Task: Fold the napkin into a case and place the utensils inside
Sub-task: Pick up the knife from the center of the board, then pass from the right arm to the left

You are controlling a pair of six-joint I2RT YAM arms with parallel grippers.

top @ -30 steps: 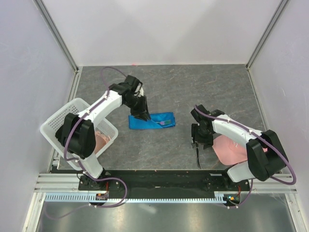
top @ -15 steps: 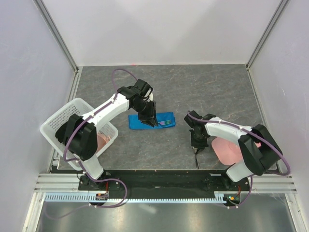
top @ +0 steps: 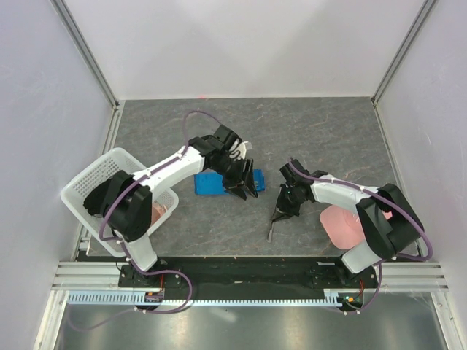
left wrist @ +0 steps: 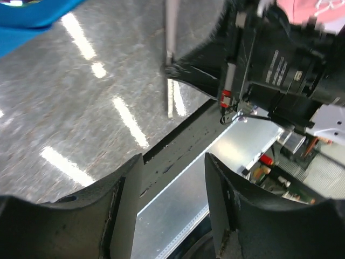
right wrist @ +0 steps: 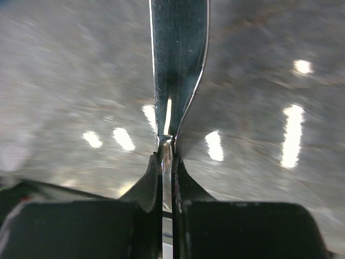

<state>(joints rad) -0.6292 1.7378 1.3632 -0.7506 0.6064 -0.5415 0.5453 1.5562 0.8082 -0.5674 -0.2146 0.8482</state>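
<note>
A white basket (top: 91, 182) sits at the table's (top: 321, 131) left edge, at 9 o'clock from the case (top: 210, 182), with something pink inside it. A pale pink cloth (top: 339, 224) lies at 4 o'clock from the right gripper (top: 284, 209). The left gripper (top: 246, 184) hangs over the case's right end and covers it, its fingers (left wrist: 126, 205) spread apart with nothing between them. The case lies flat near the table's middle, its long axis running 9 to 3 o'clock. The right gripper is pinched tight on the knife (top: 274, 227), between the case and the pink cloth. In the top view the knife slants from 1 to 7 o'clock, its free end pointing to 7 o'clock.
</note>
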